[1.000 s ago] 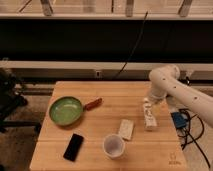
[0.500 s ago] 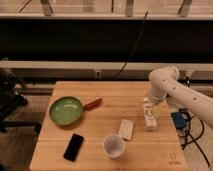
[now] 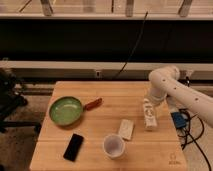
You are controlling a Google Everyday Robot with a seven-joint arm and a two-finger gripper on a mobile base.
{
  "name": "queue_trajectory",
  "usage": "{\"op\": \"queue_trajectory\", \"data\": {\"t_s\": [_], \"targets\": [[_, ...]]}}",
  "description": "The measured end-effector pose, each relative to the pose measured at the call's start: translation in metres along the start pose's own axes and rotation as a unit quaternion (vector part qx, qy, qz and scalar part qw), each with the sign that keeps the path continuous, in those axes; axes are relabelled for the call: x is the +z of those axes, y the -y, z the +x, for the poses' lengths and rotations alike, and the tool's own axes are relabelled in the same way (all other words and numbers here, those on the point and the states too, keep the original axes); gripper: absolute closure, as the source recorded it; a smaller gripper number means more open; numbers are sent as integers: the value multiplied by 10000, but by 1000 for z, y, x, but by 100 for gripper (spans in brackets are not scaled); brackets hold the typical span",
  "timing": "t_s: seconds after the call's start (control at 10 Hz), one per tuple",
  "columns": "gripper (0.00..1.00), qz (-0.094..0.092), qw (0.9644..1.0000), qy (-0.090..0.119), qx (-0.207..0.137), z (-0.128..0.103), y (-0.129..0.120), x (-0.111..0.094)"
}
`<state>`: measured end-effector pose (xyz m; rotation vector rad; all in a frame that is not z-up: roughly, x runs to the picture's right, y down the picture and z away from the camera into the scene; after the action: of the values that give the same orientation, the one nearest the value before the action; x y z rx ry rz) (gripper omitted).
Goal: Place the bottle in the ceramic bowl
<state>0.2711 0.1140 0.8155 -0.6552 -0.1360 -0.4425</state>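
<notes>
The bottle (image 3: pixel 149 117), slim and white with a printed label, lies on the right part of the wooden table (image 3: pixel 105 120). My gripper (image 3: pixel 147 103) hangs from the white arm (image 3: pixel 165 82) and sits right at the bottle's far end, close over it. The ceramic bowl (image 3: pixel 65 111), a round green dish with a paler rim, rests on the left part of the table, well away from the gripper. A reddish handle-like piece (image 3: pixel 93 104) lies against its right side.
A white cup (image 3: pixel 114 145) stands near the front middle. A flat pale packet (image 3: pixel 126 129) lies between the cup and the bottle. A black phone (image 3: pixel 74 146) lies at the front left. A blue object (image 3: pixel 179 120) and cables hang off the table's right edge.
The arm has shifted slightly at the same height. The bottle and the other things have not moved.
</notes>
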Motion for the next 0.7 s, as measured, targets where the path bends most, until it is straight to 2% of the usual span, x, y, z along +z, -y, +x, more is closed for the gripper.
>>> {"op": "queue_trajectory", "data": {"t_s": [0.1,0.3,0.6,0.7], "targets": [[20,-34,9997,-19,-261,-2,-2,-5],[20,-54,9985,-36,-552,-4,-4,-11],[20,-46,9947,-16,-1027,-9,-9,-17],[20,7,9931,19,-1176,-10,-10,-17]]}}
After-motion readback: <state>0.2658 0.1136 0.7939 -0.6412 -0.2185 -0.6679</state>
